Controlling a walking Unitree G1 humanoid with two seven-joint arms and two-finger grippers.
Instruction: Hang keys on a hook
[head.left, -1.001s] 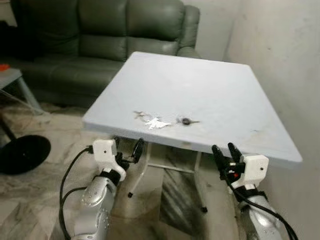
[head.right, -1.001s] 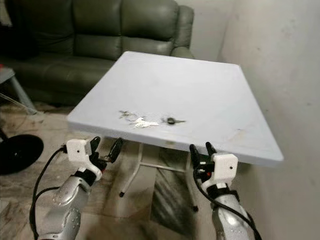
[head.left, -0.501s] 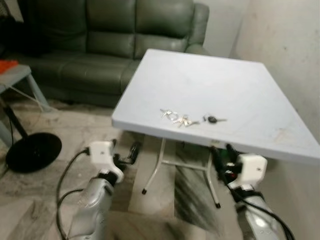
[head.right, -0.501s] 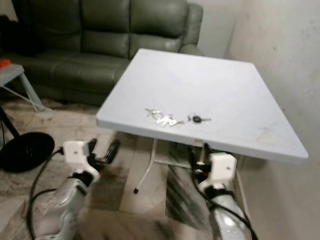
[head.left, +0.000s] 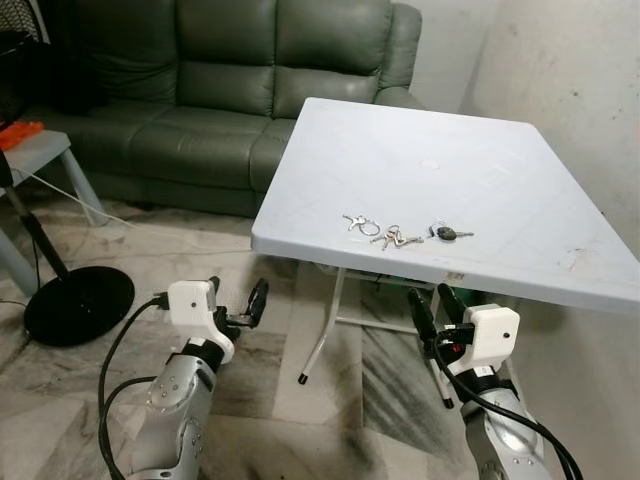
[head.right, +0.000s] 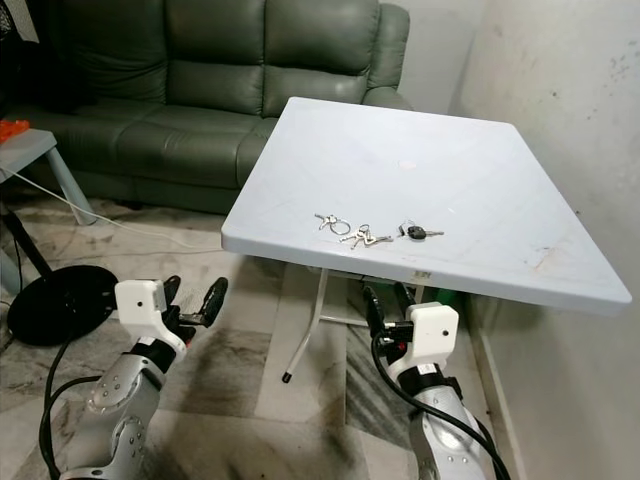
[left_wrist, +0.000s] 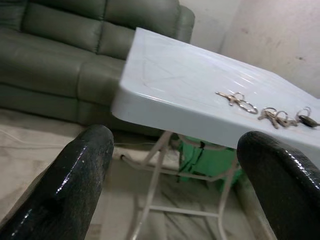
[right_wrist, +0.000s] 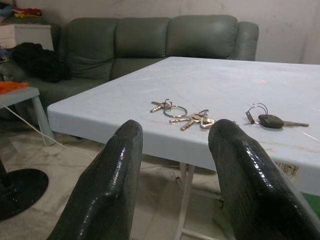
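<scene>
Three bunches of keys lie in a row near the front edge of a white folding table (head.left: 480, 170): silver keys on a ring (head.left: 360, 224), a middle silver bunch (head.left: 397, 238), and a black-headed key (head.left: 447, 233). They also lie in the right wrist view as ring keys (right_wrist: 167, 107), middle bunch (right_wrist: 196, 120) and black key (right_wrist: 270, 120). My left gripper (head.left: 235, 303) is open in front and left of the table edge. My right gripper (head.left: 432, 305) is open too, just in front of the front edge, slightly above table height.
A dark green sofa (head.left: 230, 90) stands behind the table. A wall (head.left: 570, 70) runs along the right. A black round stand base (head.left: 78, 305) with a cable sits on the marble floor at left, beside a small grey table (head.left: 40, 150). Something green (left_wrist: 210, 160) lies under the table.
The camera has moved left, so the table and keys sit more to the right. Both grippers are at about the same height, in front of the table edge, still open.
</scene>
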